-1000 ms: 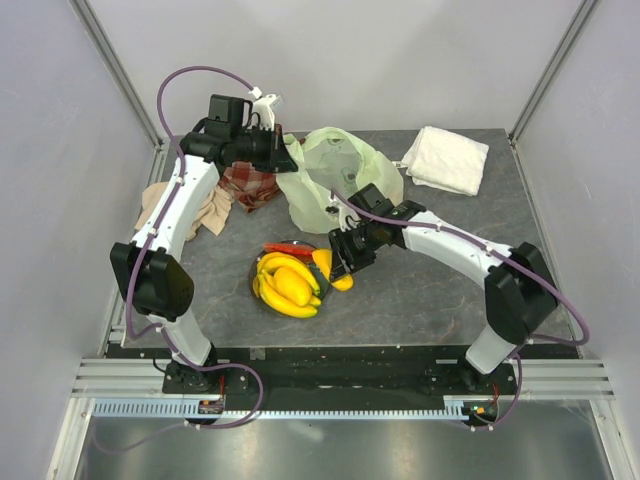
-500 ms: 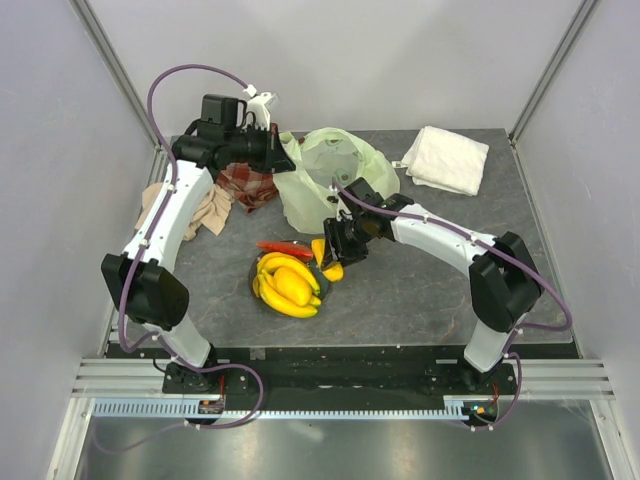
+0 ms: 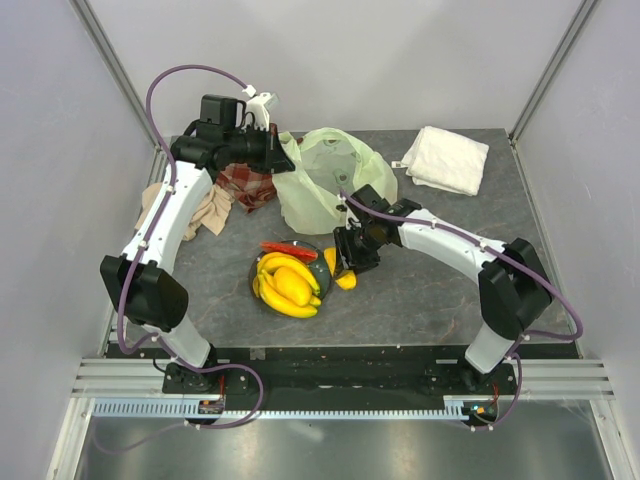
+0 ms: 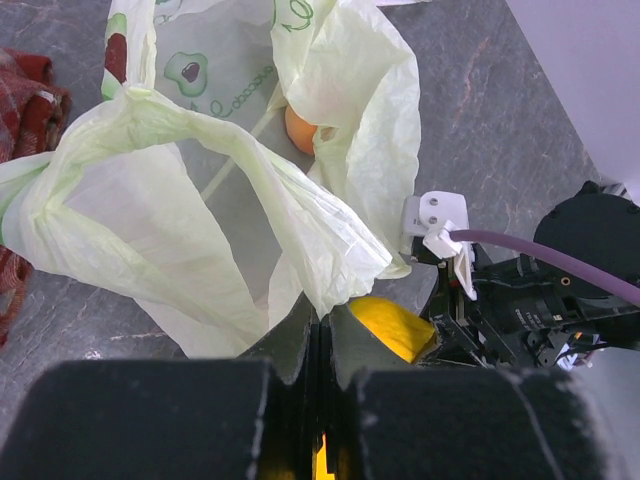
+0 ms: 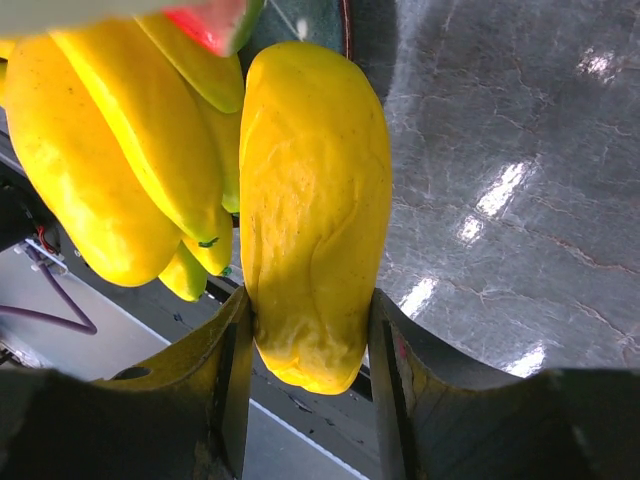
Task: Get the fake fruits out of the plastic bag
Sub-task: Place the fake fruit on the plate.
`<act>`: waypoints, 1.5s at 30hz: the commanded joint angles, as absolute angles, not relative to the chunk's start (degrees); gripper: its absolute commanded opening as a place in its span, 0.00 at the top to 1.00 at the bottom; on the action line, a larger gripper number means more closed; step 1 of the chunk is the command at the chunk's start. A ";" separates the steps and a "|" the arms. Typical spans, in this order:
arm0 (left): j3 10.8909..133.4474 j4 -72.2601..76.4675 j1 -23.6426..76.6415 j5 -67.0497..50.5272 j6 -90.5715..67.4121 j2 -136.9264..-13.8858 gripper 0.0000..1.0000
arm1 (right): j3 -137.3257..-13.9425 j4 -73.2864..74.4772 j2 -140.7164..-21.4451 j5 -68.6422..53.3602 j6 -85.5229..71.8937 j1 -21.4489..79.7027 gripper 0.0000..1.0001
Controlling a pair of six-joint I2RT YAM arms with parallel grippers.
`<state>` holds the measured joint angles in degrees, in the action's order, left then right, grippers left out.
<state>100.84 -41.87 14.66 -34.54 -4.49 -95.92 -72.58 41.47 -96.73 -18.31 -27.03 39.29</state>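
Note:
The pale yellow-green plastic bag (image 3: 335, 175) stands open at the back of the table. My left gripper (image 3: 287, 157) is shut on its left rim (image 4: 322, 318) and holds it up. An orange-pink peach (image 4: 299, 128) lies inside the bag. My right gripper (image 3: 346, 266) is shut on a yellow oblong fruit (image 5: 315, 200), just right of the plate (image 3: 254, 272). On the plate lie a banana bunch (image 3: 283, 285), another yellow fruit and a red watermelon slice (image 3: 285, 248). In the left wrist view the held yellow fruit (image 4: 395, 326) shows below the bag's edge.
A white folded towel (image 3: 446, 158) lies at the back right. A red checked cloth (image 3: 247, 186) and a beige cloth (image 3: 205, 212) lie left of the bag, under my left arm. Frame posts stand at the back corners.
My right gripper, still holding the yellow fruit, swung a little up and left toward the bag, then came back down beside the plate. My left arm shifted slightly left, keeping its grip on the bag.

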 commanded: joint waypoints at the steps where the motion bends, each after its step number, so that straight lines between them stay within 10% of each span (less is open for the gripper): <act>1: 100.90 -41.22 14.85 -34.63 -3.78 -94.39 0.97 | -72.77 38.15 -99.04 -19.86 -27.60 38.93 0.71; 33: 101.87 -41.40 14.85 -34.89 -3.60 -96.15 0.97 | -76.91 35.77 -109.42 -26.37 -30.32 40.08 0.61; 41: 101.87 -41.40 14.85 -34.89 -3.43 -96.15 0.97 | -77.17 36.03 -108.63 -26.98 -29.62 39.73 0.23; 45: 102.22 -41.31 14.85 -35.16 -3.51 -96.50 0.97 | -77.43 36.74 -107.14 -27.42 -29.10 38.41 0.20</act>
<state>100.86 -41.89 14.66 -34.54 -4.47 -96.03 -75.72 35.62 -108.62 -26.94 -29.71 39.48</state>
